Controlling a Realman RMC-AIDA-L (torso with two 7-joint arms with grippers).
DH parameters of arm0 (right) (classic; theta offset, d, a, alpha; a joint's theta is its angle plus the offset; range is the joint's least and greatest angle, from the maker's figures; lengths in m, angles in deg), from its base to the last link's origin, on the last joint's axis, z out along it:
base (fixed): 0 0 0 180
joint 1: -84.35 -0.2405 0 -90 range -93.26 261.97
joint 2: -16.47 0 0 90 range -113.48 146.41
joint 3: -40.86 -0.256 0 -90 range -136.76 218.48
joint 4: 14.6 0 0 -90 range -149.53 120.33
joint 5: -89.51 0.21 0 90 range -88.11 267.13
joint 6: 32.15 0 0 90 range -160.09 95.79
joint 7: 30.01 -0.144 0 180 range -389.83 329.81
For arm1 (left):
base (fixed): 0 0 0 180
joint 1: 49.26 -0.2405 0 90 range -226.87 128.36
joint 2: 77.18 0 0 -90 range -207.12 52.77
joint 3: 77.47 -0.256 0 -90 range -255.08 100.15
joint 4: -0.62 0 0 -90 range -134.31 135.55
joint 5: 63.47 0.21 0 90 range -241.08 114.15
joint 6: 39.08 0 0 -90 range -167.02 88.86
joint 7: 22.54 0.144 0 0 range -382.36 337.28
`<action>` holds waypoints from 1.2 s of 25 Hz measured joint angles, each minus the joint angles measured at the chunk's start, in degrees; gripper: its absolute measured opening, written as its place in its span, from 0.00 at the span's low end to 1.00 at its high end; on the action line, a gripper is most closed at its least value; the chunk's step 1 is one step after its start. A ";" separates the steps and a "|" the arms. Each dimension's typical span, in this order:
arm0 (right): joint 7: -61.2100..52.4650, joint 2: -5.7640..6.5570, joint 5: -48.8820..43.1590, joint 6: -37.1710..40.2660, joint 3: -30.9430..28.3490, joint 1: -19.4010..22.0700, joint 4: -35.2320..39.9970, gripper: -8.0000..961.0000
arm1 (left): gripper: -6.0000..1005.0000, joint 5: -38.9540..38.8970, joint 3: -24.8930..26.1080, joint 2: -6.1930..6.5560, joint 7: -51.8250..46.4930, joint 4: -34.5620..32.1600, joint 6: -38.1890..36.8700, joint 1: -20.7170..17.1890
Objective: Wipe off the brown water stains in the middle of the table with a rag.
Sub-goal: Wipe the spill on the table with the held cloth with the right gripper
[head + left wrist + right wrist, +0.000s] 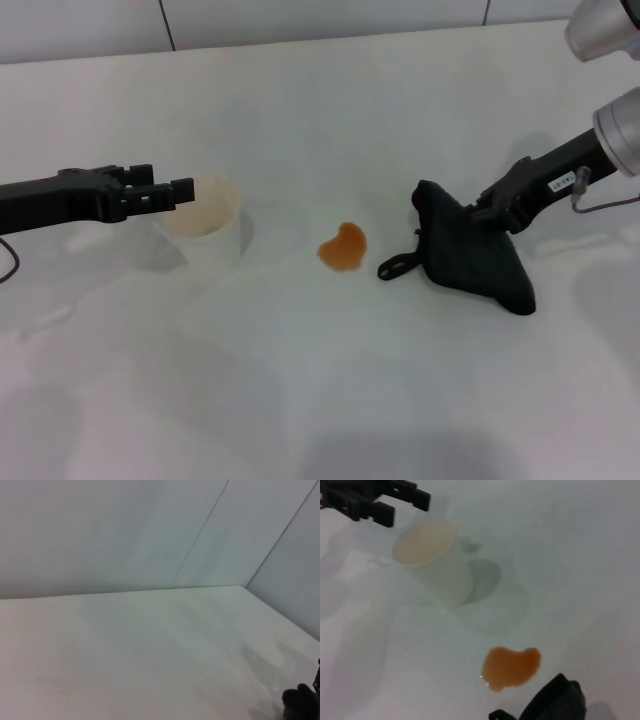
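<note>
Brown water stains [343,247] mid-desk [320,400], between white cup [205,232] and black rag [470,255]. Right pincer [487,214] clamped on rag, just beside puddle. Left pincer [183,192] over cup rim, grip impossible to tell.

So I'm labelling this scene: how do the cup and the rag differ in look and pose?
The cup is white and rigid; the rag is dark and limp. The cup stands upright, mouth open upward, while the rag lies crumpled, draped from the right hand. The cup sits to the stain's left with the left hand at its rim; the rag lies to its right. Both rest on the table, neither touching the stain.
</note>
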 joint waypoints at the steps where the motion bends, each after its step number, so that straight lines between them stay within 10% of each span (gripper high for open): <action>1: 0.13 -0.02 0.22 0.03 -0.01 -0.04 0.49 0.13 | 0.87 0.00 0.00 -0.02 0.00 0.00 0.00 0.00; 30: 0.97 0.15 -1.73 -7.30 0.06 -2.04 14.99 0.13 | 0.87 -0.01 0.00 0.26 0.01 -0.01 0.00 0.36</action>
